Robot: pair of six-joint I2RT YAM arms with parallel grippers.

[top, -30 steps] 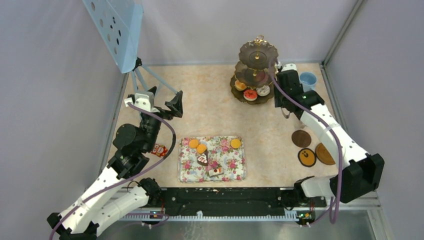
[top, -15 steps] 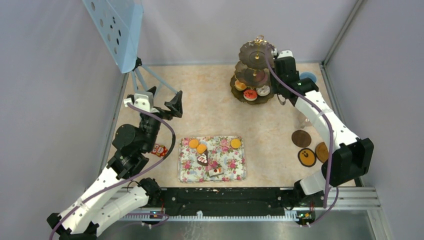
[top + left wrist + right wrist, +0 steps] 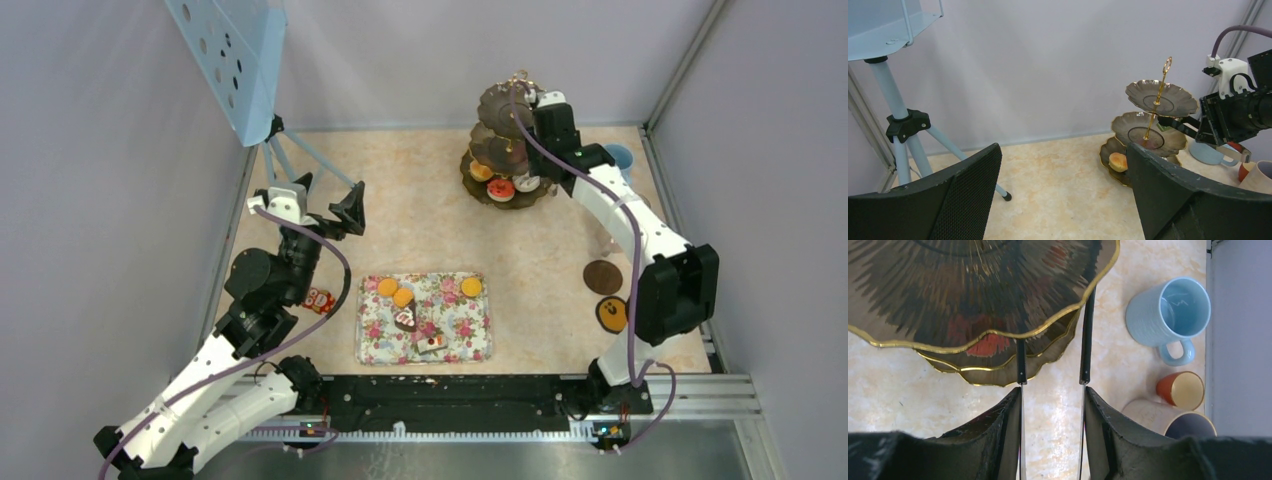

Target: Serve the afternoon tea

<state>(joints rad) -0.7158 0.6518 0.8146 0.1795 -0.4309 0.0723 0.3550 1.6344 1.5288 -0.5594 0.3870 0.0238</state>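
The dark scalloped three-tier stand (image 3: 497, 100) with its gold handle stands at the back right; its bottom tier holds a red-topped donut (image 3: 500, 188) and two other sweets. My right gripper (image 3: 548, 118) is up beside the upper tiers, shut on the black tongs (image 3: 1087, 340), whose arms run under the tier's rim (image 3: 973, 332). Below it are the light-blue cup (image 3: 1173, 310), the orange-brown cup (image 3: 1182, 390) and the pale-grey cup (image 3: 1168, 420). Orange rounds (image 3: 387, 287) and cake slices (image 3: 405, 318) lie on the floral tray (image 3: 470, 345). My left gripper (image 3: 325, 205) hangs open and empty at the left.
A blue perforated panel on a tripod (image 3: 235, 60) stands at the back left. Dark round coasters (image 3: 602, 277) lie on the right of the table. A small red item (image 3: 318, 300) sits by the left arm. Grey walls close in the table.
My right arm has swung the tongs back and to the left, toward the stand. The left arm has not moved.
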